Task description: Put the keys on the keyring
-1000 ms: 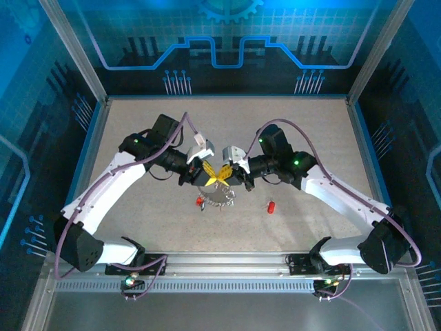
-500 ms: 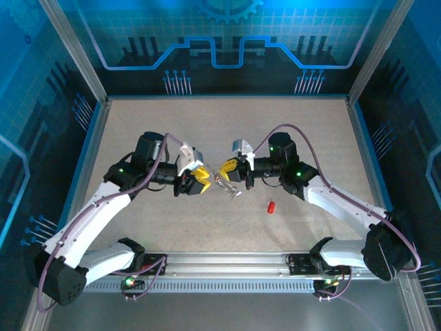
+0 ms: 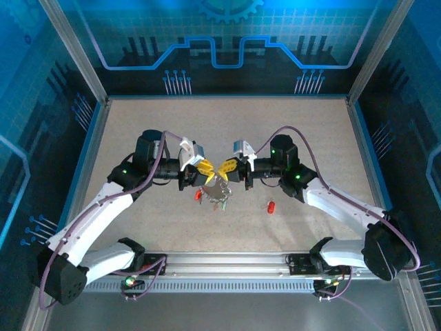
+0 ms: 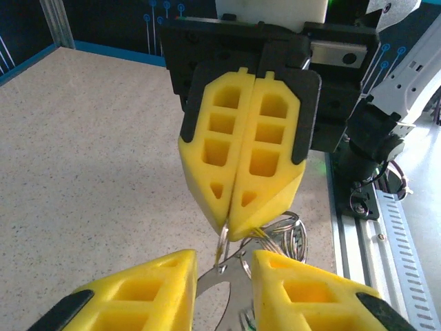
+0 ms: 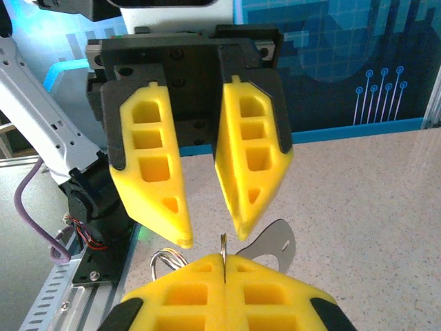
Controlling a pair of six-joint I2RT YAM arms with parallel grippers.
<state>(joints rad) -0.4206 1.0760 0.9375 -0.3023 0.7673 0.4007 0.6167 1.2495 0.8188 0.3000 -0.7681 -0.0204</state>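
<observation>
The keyring (image 5: 223, 247) is a thin metal loop, seen edge-on and pinched between my right gripper's (image 5: 224, 267) shut fingers. A flat grey tag (image 5: 274, 241) and small coiled rings (image 5: 165, 258) hang from it. My left gripper (image 5: 212, 234) faces it tip to tip, open, its fingertips just above either side of the loop's edge. In the top view both grippers, left (image 3: 206, 167) and right (image 3: 225, 167), meet mid-table with the bunch (image 3: 217, 187) dangling below; a red-headed key (image 3: 198, 195) and a green one (image 3: 216, 205) hang on it. A plain red key (image 3: 271, 205) lies on the table.
The speckled beige table (image 3: 138, 124) has blue raised edges and a metal rail (image 3: 227, 261) along the near side. The right arm's base and cables (image 4: 372, 179) stand right of the meeting grippers in the left wrist view.
The left gripper has closed the gap to the right gripper again after backing off. The bunch with its red and green keys now hangs between the two tips.
</observation>
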